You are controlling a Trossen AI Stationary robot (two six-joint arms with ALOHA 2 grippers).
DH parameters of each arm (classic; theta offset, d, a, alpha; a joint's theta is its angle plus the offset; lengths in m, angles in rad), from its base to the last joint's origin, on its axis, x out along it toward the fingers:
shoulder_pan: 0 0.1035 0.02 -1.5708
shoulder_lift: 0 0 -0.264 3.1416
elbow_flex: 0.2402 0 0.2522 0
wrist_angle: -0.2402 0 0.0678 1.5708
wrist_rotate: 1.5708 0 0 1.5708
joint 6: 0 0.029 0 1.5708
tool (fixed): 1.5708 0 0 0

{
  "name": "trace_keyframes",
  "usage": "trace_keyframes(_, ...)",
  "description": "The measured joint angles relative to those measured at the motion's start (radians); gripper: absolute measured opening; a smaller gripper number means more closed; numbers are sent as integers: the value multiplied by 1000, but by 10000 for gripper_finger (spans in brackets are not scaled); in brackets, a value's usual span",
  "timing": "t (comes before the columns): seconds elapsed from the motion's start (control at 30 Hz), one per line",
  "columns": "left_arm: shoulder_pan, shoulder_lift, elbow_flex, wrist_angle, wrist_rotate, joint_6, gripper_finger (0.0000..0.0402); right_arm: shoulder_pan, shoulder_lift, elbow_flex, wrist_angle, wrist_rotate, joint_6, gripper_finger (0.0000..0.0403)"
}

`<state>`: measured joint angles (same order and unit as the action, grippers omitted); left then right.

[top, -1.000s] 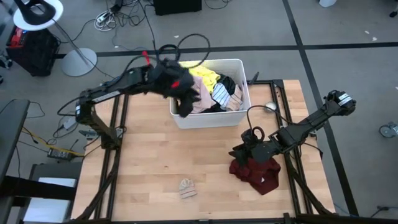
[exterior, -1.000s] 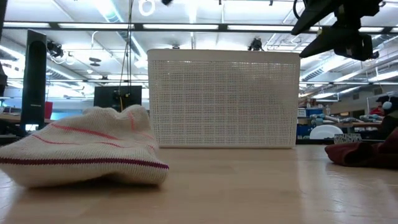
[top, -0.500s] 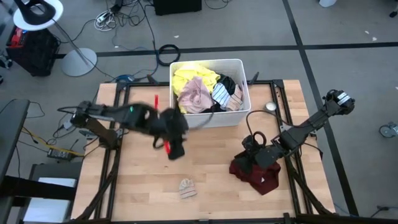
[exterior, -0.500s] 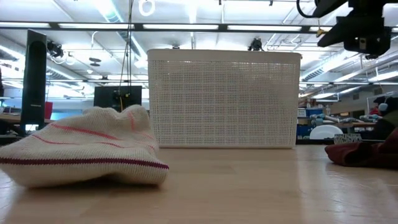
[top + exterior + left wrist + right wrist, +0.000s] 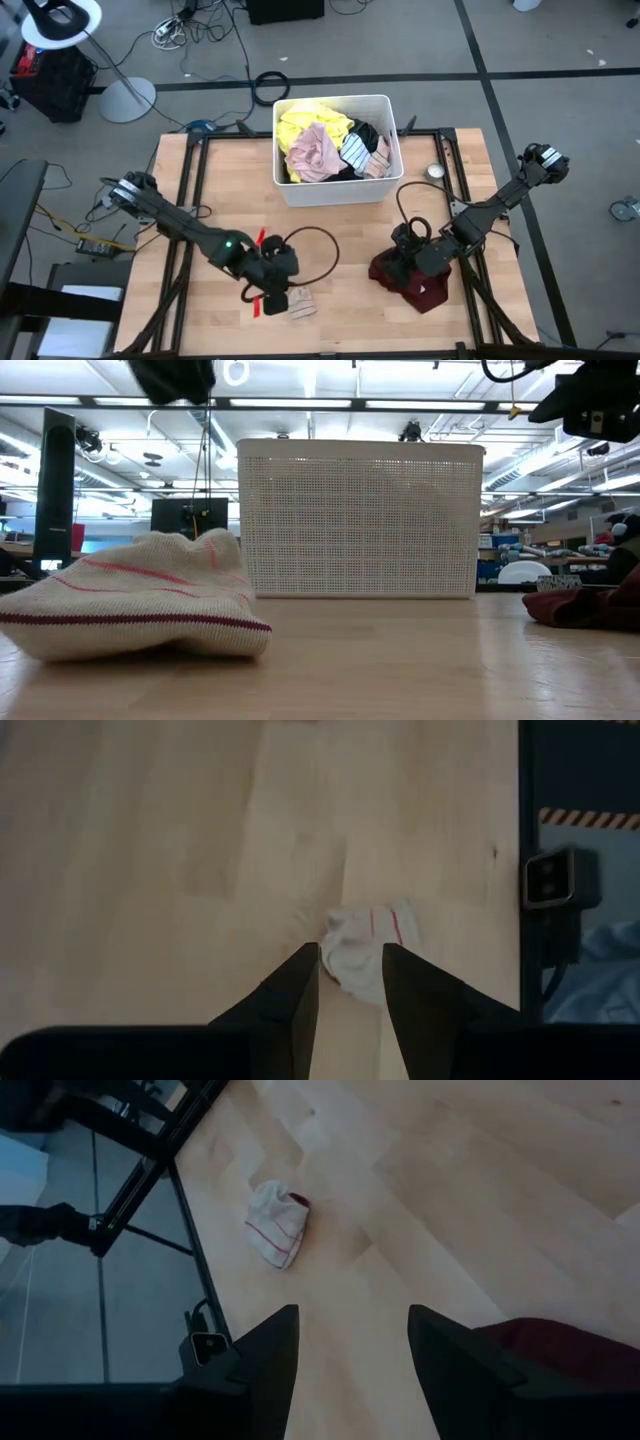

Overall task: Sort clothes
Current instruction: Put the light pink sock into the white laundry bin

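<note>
We've got the left hand hanging right over the sock near the table's front edge, fingers apart, empty; right hand farther off, also open.

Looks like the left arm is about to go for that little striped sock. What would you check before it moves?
1. Left gripper open, nothing in it: ok.
2. Left gripper lined up above the striped sock: ok.
3. Sock lies alone on bare table, away from other garments: ok.
4. Right gripper open, hovering beside the maroon garment, well clear of the sock: ok.
5. White bin with the remaining clothes out of the left arm's way: ok.
6. How far the left gripper is above the sock: cannot tell.
</note>
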<state>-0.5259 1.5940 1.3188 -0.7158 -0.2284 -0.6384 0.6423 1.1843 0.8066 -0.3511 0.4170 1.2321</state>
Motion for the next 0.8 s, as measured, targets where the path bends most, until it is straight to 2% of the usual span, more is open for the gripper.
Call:
trace_keyframes(0.23,-6,5,-193,277,38,4,119,11,0,0,12,-2,5,189)
trace_keyframes(0.37,-6,45,-246,387,65,59,119,11,0,0,14,-3,5,189)
trace_keyframes(0.57,-5,141,-242,420,110,110,119,12,0,0,16,-21,5,189)
trace_keyframes(0.8,-5,265,-241,423,114,110,119,13,0,-1,16,-26,3,189)
